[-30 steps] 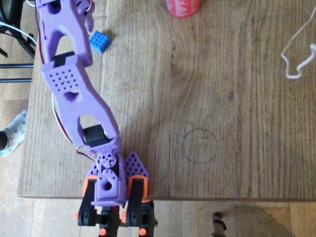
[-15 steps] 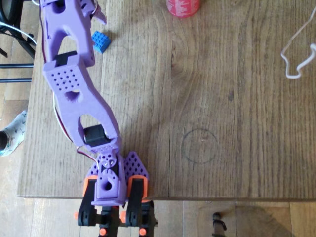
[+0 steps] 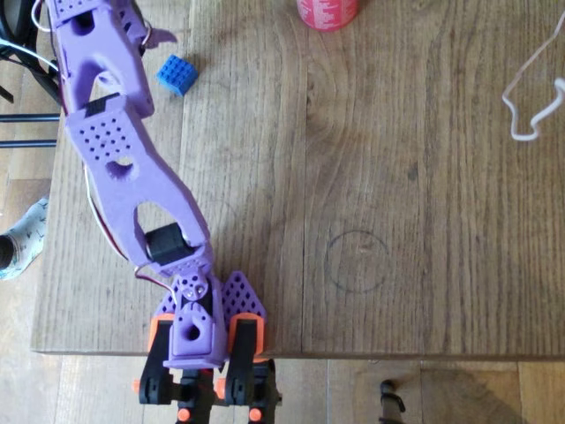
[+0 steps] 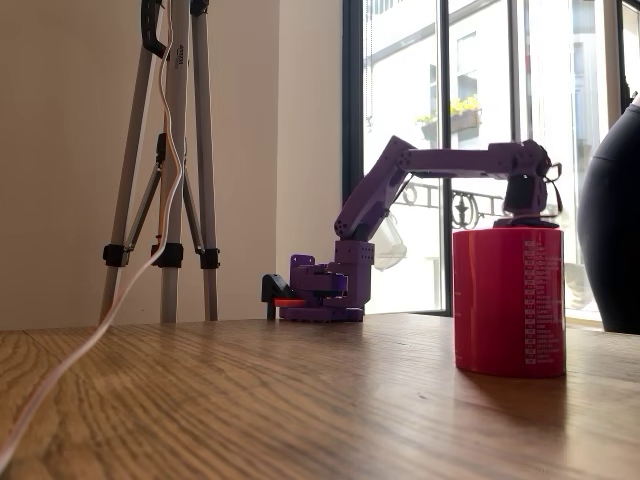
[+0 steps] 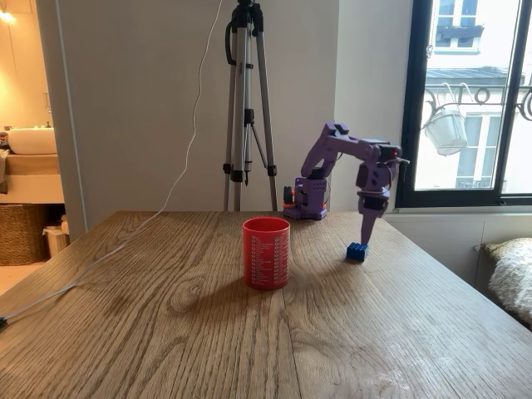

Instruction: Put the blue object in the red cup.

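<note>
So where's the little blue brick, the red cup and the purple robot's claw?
Small blue studded plastic brick [image 3: 176, 74]: overhead view, on its studded top.
Round red cup with white markings [image 5: 266, 252]: a fixed view, on its side wall.
Purple claw [image 5: 364, 235]: a fixed view, at the fingertips just above the brick.

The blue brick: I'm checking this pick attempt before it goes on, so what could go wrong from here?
1. The blue brick lies free on the table, with the gripper beside it, not around it. A descent from there may nudge the brick instead of grasping it.
2. The brick sits near the table's edge in the overhead view, so a push could send it off.
3. The red cup stands apart from the brick, so a weak grip might drop it during the carry.
</note>
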Controlling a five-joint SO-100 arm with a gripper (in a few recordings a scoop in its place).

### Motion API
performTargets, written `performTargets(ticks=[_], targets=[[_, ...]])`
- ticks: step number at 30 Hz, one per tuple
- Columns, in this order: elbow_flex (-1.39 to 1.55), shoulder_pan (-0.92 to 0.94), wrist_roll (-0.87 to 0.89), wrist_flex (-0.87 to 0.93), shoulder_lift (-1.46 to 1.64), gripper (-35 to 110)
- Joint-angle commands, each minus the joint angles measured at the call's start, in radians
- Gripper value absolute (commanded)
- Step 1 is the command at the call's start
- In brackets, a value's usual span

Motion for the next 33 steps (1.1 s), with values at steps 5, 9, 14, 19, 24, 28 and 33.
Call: performTargets(ticks=[5,9,14,19,24,28,33], targets=[[-0.117,0.049,-0.029,-0.032,-0.046,41],[-0.133,0.083,-0.035,-0.043,-0.064,40],[-0.138,0.092,-0.034,-0.046,-0.091,40],[-0.138,0.097,-0.031,-0.043,-0.104,39],[-0.138,0.098,-0.034,-0.031,-0.112,38],[-0.138,0.095,-0.071,-0.043,-0.115,14],[-0.135,0.091,-0.058,-0.034,-0.115,1]])
